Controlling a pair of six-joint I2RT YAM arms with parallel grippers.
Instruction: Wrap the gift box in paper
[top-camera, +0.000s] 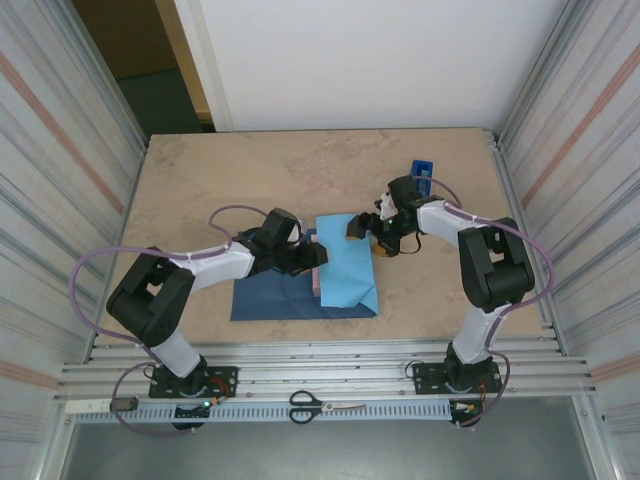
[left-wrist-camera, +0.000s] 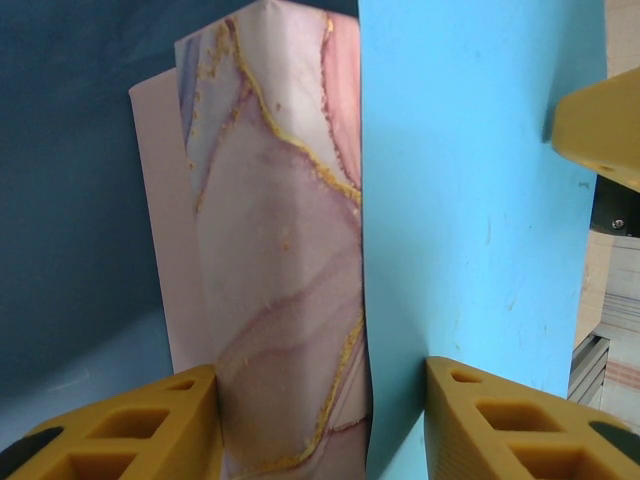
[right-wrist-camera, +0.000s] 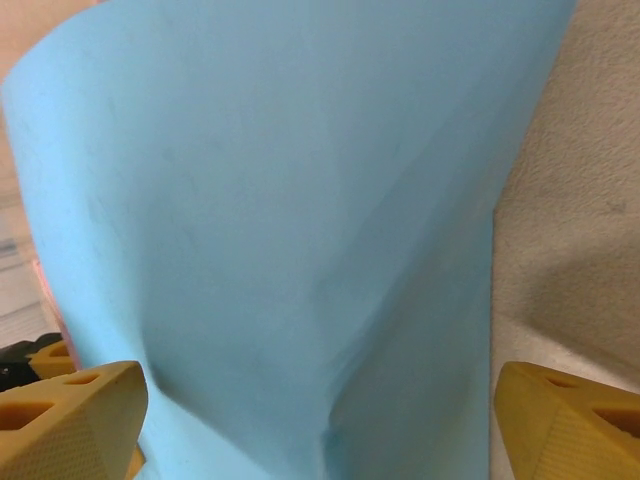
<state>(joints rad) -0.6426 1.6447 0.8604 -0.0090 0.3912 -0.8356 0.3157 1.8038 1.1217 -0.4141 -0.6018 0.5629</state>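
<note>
The gift box (left-wrist-camera: 270, 270) is seen directly under the left end effector (left-wrist-camera: 320, 405). Its jaws are held about half open and straddle the box. Whether its fingers (left-wrist-camera: 140, 425) grip the box or only stand around it cannot be told. Between these jaws the marbled lid is met by the free edge of the paper (left-wrist-camera: 470, 200), whose light blue face is laid over the right part of the box. The right end effector (right-wrist-camera: 320, 410) is opened wide, and the bulging light blue flap is seen between its jaws but is not pinched by them.

In the top view the box is found on the sheet near the middle of the counter (top-camera: 200, 190), with the dark navy part spread to its left.

The step in hand is judged to be the first fold, with the right side brought over the box. For the next move the flap should be kept flat on the lid, since it may spring back. The navy side should then be lifted over to overlap it. The tape dispenser (top-camera: 421, 172), well apart behind the right arm, will probably be needed afterwards.
</note>
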